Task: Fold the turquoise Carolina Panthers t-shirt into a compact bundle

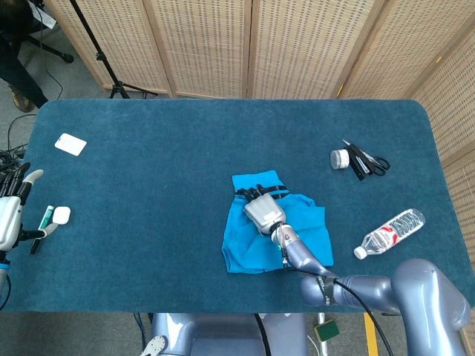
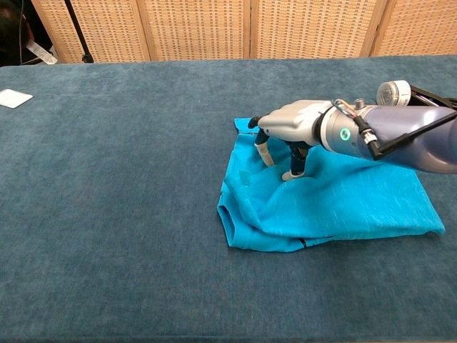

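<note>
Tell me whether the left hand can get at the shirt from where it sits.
Probably not: the left hand sits at the table's far left edge, while the shirt lies right of centre under the right hand.

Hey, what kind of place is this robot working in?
Probably an indoor robotics lab or recording studio: a table covered in blue carpet, woven folding screens behind it, and a black tripod stand with cables on the floor.
</note>
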{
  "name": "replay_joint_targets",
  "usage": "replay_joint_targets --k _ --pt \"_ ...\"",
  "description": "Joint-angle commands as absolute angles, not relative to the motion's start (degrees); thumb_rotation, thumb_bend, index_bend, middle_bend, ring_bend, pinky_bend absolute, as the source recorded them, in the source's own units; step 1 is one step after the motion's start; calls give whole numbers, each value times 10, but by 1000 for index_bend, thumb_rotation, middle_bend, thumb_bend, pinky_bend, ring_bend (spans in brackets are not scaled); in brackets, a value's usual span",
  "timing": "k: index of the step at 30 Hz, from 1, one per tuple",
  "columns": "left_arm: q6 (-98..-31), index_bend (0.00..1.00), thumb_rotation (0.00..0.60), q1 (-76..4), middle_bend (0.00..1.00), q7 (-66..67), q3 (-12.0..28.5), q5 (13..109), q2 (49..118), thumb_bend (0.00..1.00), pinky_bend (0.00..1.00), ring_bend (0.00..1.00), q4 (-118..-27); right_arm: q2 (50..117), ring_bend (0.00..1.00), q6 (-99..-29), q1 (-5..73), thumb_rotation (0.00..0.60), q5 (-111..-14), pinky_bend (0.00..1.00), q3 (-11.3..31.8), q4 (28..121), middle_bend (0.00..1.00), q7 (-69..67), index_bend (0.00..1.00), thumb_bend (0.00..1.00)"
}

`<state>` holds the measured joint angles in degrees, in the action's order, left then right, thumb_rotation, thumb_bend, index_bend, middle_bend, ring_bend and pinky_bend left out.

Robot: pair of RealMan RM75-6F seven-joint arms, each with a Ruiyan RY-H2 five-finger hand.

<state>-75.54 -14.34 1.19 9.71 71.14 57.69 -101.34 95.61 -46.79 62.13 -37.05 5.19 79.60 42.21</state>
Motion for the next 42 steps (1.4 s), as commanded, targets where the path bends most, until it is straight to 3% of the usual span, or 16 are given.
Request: replay_joint_targets --k 1,23,42 --pt "-755 0 600 -143 0 11 97 711 577 46 0 0 -1013 959 0 -468 624 600 -367 0 50 795 0 425 537 334" --pt "-755 0 600 -145 0 17 96 710 579 46 0 0 -1012 968 0 -473 610 600 -406 0 43 774 21 393 651 414" --pt "-754 0 600 -145 0 16 95 712 579 45 0 0 -1014 935 0 -528 592 600 -509 0 94 834 26 327 665 414"
